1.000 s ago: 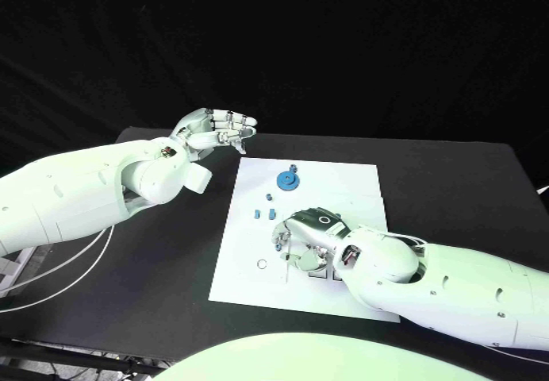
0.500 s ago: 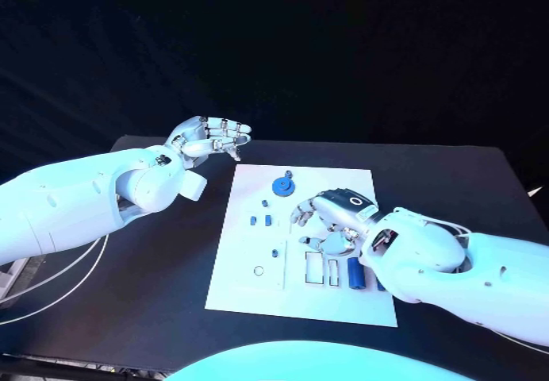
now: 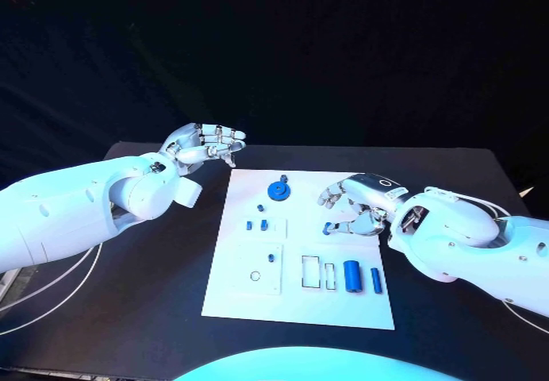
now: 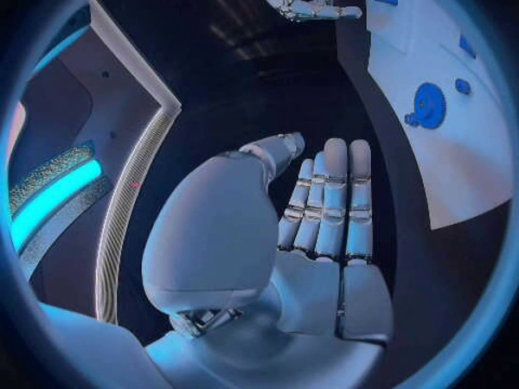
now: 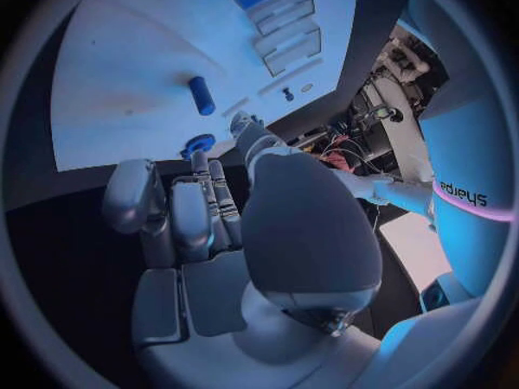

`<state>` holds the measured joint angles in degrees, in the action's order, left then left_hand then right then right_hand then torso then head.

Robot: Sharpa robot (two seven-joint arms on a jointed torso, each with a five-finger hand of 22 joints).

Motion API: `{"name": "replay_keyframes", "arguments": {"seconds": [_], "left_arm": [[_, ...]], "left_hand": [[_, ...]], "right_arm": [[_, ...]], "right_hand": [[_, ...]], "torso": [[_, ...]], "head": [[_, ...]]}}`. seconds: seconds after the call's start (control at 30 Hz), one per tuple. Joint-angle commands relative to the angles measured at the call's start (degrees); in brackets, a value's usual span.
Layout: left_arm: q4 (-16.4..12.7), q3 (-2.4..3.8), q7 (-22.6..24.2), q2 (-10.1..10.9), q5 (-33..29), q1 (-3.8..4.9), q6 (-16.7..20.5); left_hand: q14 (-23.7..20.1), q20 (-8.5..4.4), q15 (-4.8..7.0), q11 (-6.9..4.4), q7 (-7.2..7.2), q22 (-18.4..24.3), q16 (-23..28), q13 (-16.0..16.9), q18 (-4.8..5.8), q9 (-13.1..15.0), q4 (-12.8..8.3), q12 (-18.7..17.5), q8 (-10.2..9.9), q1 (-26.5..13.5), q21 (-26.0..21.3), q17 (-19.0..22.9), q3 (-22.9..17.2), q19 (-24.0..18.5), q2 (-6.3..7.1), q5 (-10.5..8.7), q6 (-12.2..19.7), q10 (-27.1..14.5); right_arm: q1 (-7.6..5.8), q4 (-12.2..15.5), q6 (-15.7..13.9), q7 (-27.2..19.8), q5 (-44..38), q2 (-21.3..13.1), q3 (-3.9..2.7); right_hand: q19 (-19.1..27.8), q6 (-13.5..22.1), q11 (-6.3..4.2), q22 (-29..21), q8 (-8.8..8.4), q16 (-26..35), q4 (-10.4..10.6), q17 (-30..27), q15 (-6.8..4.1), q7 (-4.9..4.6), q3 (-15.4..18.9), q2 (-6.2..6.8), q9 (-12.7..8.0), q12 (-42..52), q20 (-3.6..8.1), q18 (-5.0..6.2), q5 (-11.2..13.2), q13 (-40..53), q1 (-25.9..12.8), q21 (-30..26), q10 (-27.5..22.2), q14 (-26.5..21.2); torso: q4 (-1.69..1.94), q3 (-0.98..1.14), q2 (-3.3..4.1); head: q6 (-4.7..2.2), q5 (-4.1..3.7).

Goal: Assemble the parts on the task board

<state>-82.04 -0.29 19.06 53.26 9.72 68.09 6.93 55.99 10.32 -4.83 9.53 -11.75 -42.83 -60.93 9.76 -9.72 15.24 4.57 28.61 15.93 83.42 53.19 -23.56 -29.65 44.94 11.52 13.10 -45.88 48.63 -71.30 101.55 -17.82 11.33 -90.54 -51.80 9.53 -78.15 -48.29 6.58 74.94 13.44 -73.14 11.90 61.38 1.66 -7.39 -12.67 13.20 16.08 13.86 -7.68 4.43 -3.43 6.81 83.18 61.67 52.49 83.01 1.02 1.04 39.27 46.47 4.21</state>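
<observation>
The white task board [image 3: 240,294] lies in the middle of the black table. On its far part sits a blue gear [image 3: 278,189], also seen as the gear [image 4: 429,105] from the left wrist. Small blue pegs [image 3: 255,225] stand left of centre. Two blue cylinders [image 3: 352,276] lie beside rectangular slots [image 3: 312,271] near the right edge. My right hand [image 3: 357,208] hovers over the board's right side and reaches for a small blue part [image 3: 329,228], which shows as a blue cap [image 5: 198,144] at its fingertips. My left hand [image 3: 206,143] is raised beyond the board's far left corner, fingers loosely spread, holding nothing.
A low square plate with a small blue peg [image 3: 271,256] and a ring hole [image 3: 254,275] sits on the board's near left. Bare black table [image 3: 149,270] runs on both sides of the board. Loose white cables [image 3: 46,290] hang off the table's left edge.
My right hand has moved from the board's near middle to its right side, uncovering the slots and the two cylinders. My left hand has stayed raised in much the same place.
</observation>
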Motion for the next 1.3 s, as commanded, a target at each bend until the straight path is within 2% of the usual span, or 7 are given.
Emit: {"name": "replay_keyframes", "arguments": {"seconds": [0.03, 0.13, 0.23, 0.33, 0.6, 0.77, 1.3], "left_arm": [[-0.16, 0.02, 0.99, -0.07, -0.2, 0.02, -0.04], [-0.16, 0.01, 1.22, -0.12, -0.21, 0.01, 0.19], [-0.18, 0.0, 1.5, -0.17, -0.22, 0.01, 0.39], [-0.21, 0.0, 1.84, -0.22, -0.24, 0.01, 0.6], [-0.26, 0.0, 2.13, -0.16, -0.31, 0.01, 0.79], [-0.28, 0.0, 2.15, -0.2, -0.38, 0.02, 0.66], [-0.36, 0.0, 1.94, 0.03, -0.49, 0.02, 0.5]], "left_hand": [[-0.04, 0.1, -0.1, -0.08, -1.76, 0.05, 0.19, -0.05, -0.77, -0.08, -0.19, 0.25, 0.37, -0.16, -0.25, 0.09, 0.02, -0.14, -0.23, -0.02, 0.48, -0.26], [-0.04, 0.1, -0.1, -0.08, -1.76, 0.05, 0.19, -0.05, -0.77, -0.08, -0.19, 0.25, 0.37, -0.16, -0.25, 0.09, 0.02, -0.14, -0.23, -0.02, 0.48, -0.26], [0.0, 0.09, -0.06, -0.12, -1.74, 0.03, 0.16, -0.05, -0.79, -0.06, -0.29, 0.42, 0.52, -0.03, -0.22, 0.11, -0.08, -0.08, -0.42, 0.02, 0.43, -0.19], [0.01, 0.07, -0.03, -0.14, -1.72, 0.02, 0.15, -0.06, -0.8, -0.05, -0.34, 0.5, 0.6, 0.05, -0.19, 0.12, -0.15, -0.04, -0.51, 0.05, 0.4, -0.16], [0.02, 0.07, -0.03, -0.15, -1.72, 0.01, 0.15, -0.06, -0.8, -0.04, -0.36, 0.53, 0.64, 0.05, -0.18, 0.12, -0.16, -0.03, -0.54, 0.05, 0.39, -0.15], [0.03, 0.07, -0.03, -0.14, -1.72, 0.0, 0.14, -0.06, -0.8, -0.04, -0.33, 0.57, 0.68, 0.02, -0.17, 0.13, -0.17, -0.02, -0.59, 0.06, 0.38, -0.14], [0.04, 0.08, -0.05, -0.13, -1.74, 0.0, 0.13, -0.08, -0.78, -0.04, -0.22, 0.63, 0.75, -0.16, -0.18, 0.14, -0.15, -0.01, -0.66, 0.05, 0.38, -0.15]], "right_arm": [[0.06, -0.58, 6.42, -0.14, -1.11, -0.02, 0.03], [0.17, -1.07, 7.57, 0.2, -1.7, -0.02, 0.08], [0.24, -1.42, 7.64, 0.42, -1.97, 0.14, 0.11], [0.32, -1.99, 6.66, 0.99, -2.19, 0.64, 0.18], [0.92, -2.99, 5.07, 1.77, -2.21, 1.83, 0.39], [1.38, -3.56, 5.03, 1.87, -2.19, 2.49, 0.48], [2.29, -4.57, 5.59, 2.13, -2.15, 4.11, 0.59]], "right_hand": [[0.44, 0.58, 0.07, 4.49, -0.33, 0.33, 2.32, -0.53, 0.15, -0.17, 1.88, 0.14, 0.12, 0.92, 0.05, 1.06, 0.38, -0.25, 1.3, -0.81, -0.95, -0.3], [0.87, 1.1, 0.1, 4.08, -0.55, 0.92, 4.36, -1.74, 0.18, -0.27, 2.97, 0.33, 0.19, 1.67, 0.02, 1.27, 0.51, -0.5, 2.41, -2.13, -1.49, -0.7], [0.74, 1.22, 0.04, 4.16, -0.59, 0.84, 4.64, -1.65, 0.14, -0.41, 3.08, 0.19, 0.21, 1.92, 0.04, 1.22, 0.58, -0.52, 2.54, -1.92, -1.36, -0.67], [-0.34, 1.05, -0.46, 4.82, -0.41, 0.29, 4.64, -1.03, -0.3, -1.22, 2.22, -1.13, 0.45, 3.19, 0.37, 0.92, 0.6, -0.53, 3.41, -0.15, 0.09, -0.01], [-2.72, -1.04, -1.43, 6.47, 0.42, -0.3, 4.48, -0.11, -1.17, -0.65, -0.53, -3.43, 0.86, 4.54, 1.18, 0.11, 0.54, -1.04, 3.93, 4.16, 4.08, 0.94], [-3.67, -3.15, -1.82, 7.39, 0.78, -1.26, 4.52, 1.17, -1.54, -0.89, -3.32, -4.23, 0.95, 3.78, 1.59, -0.28, 0.56, -1.96, 4.15, 6.18, 7.26, 1.52], [-4.34, -6.42, -1.86, 8.32, 1.23, -1.94, 4.47, 1.84, -1.59, -0.88, -7.39, -3.4, 1.12, 1.06, 1.73, -0.6, 0.55, -3.02, 3.24, 7.78, 10.71, 1.72]], "torso": [[0.03, 0.04, 0.09], [-0.04, 0.01, 0.05], [-0.01, -0.03, 0.06], [0.09, -0.01, 0.05], [0.04, -0.06, 0.05], [0.08, -0.05, 0.07], [0.04, -0.01, 0.05]], "head": [[-0.09, -0.07], [0.01, 0.01], [-0.03, -0.07], [-0.12, -0.06], [-0.12, -0.07], [-0.07, -0.12], [0.08, 0.01]]}}
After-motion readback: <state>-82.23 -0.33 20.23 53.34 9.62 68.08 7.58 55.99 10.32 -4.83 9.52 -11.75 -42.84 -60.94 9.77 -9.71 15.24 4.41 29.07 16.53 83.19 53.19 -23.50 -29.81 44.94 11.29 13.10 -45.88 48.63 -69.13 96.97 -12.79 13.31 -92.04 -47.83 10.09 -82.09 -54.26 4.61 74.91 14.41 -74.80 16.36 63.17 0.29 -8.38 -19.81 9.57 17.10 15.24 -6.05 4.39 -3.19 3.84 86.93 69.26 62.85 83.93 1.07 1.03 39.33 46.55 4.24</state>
